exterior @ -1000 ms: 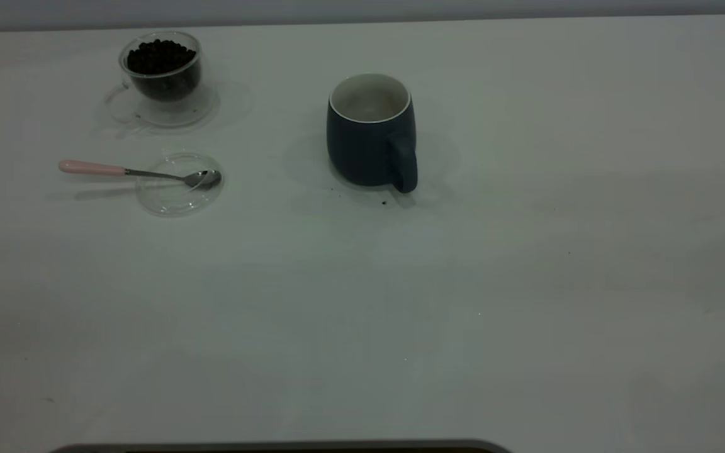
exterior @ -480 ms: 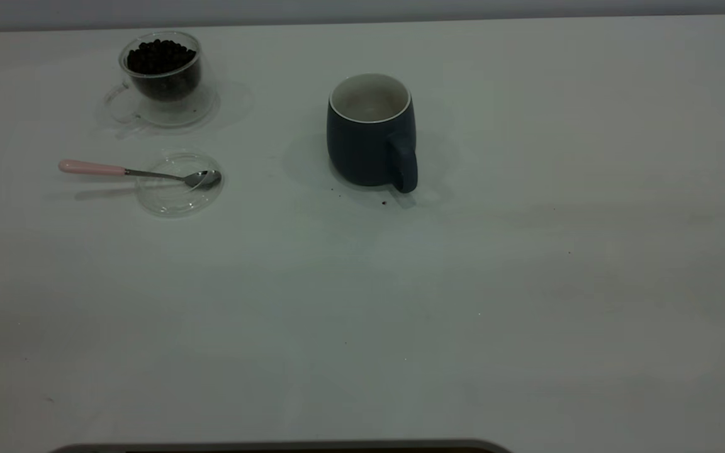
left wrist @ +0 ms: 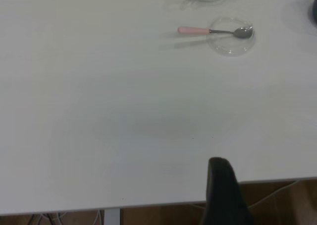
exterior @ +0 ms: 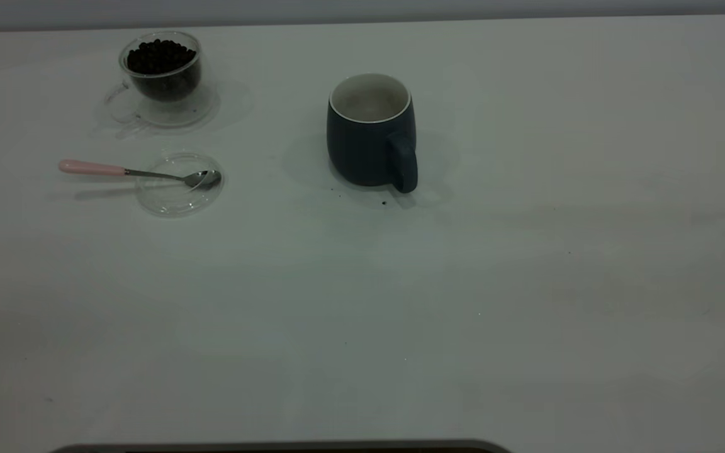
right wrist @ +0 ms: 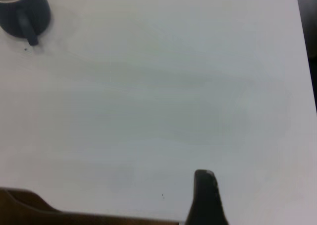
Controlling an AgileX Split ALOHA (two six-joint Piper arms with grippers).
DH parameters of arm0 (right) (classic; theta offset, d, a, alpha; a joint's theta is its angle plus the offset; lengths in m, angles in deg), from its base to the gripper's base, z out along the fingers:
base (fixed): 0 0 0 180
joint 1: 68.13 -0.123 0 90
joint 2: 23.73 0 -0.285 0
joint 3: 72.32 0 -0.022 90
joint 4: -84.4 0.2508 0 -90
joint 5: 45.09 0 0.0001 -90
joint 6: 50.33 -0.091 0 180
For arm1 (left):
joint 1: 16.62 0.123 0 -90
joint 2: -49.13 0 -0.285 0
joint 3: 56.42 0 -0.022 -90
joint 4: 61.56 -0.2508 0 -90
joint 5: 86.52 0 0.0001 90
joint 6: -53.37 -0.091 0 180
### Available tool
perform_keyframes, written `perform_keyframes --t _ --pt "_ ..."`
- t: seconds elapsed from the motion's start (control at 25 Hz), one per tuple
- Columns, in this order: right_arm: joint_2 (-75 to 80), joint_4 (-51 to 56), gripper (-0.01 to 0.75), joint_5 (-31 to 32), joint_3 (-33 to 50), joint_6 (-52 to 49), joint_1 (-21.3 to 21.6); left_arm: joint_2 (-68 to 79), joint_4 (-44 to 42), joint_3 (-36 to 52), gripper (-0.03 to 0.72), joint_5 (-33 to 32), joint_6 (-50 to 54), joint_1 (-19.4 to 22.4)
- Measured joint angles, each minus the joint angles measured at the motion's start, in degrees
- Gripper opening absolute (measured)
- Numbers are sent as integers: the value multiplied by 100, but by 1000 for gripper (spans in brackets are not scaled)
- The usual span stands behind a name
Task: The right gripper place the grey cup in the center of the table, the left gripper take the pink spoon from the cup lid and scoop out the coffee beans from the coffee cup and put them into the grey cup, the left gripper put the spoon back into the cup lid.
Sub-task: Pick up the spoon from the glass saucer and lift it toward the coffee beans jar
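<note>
Sitting upright near the middle of the table [exterior: 526, 283], the grey cup [exterior: 370, 132] has nothing holding it.

Its handle points to the near edge of the table, and a few dark specks [exterior: 384, 202] lie just beside its base. Far to one side of the grey cup stands the coffee cup [exterior: 162, 70] on its clear saucer [exterior: 202, 113], full of coffee beans [exterior: 161, 55]. Nearer than the coffee cup is the cup lid [exterior: 179, 184], flat on the table. The pink spoon [exterior: 139, 172] rests across it, bowl on the lid and pink handle sticking out away from the grey cup. The left gripper [left wrist: 224, 193] hangs back at the table edge, well apart from the spoon. The right gripper [right wrist: 205, 197] waits at the table edge too, far from the grey cup. Only one dark tip of each shows, so I cannot tell how wide the jaws are, and neither one has hold of anything.
</note>
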State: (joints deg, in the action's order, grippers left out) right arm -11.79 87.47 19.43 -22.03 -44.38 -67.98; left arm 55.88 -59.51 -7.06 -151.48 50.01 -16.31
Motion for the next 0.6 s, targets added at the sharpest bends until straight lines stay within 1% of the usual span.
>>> perform_keyframes --t 0.6 --pt "-226 11 591 0 0 5 0 0 0 0 517 0 0 0"
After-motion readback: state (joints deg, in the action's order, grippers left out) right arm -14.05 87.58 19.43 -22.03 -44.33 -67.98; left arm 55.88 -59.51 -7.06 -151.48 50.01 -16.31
